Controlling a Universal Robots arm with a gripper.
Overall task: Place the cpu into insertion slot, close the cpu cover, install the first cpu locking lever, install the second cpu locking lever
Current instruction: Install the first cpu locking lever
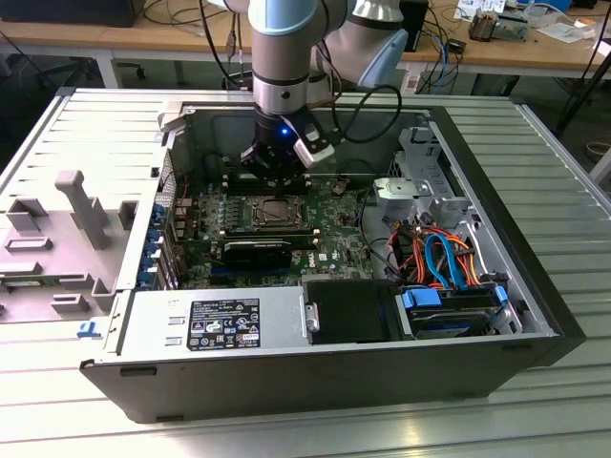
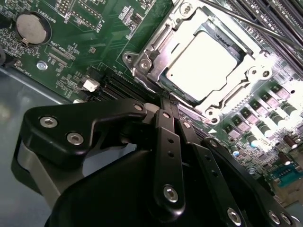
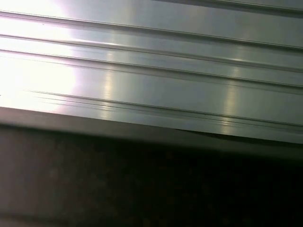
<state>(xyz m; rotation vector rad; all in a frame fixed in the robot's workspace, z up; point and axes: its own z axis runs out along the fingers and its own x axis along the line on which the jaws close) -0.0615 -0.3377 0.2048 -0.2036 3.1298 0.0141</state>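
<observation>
CPU (image 2: 203,59) seated, cpu cover (image 2: 163,35) down over the insertion slot (image 2: 232,97) — tool (image 2: 165,101) pressed together at the socket edge, locking-lever step in hand; needs precise downward pressure.

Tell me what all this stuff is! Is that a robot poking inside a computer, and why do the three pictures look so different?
Yes! That grey and blue tube is a robot arm. At its end sits a black gripper, its hand for doing jobs. The exterior view comes from a camera standing off to the side. It shows an open computer case lying on a metal table, with the arm reaching down into it.

The two wrist views come from cameras riding on the arm. In the second wrist view you look past the gripper at the green circuit board. The shiny square is the cpu, the computer's brain, already sitting in the insertion slot, with the silver cpu cover folded down around it. The gripper holds nothing; its tips are together right at the cover's edge.

The first wrist view shows ribbed metal.
</observation>
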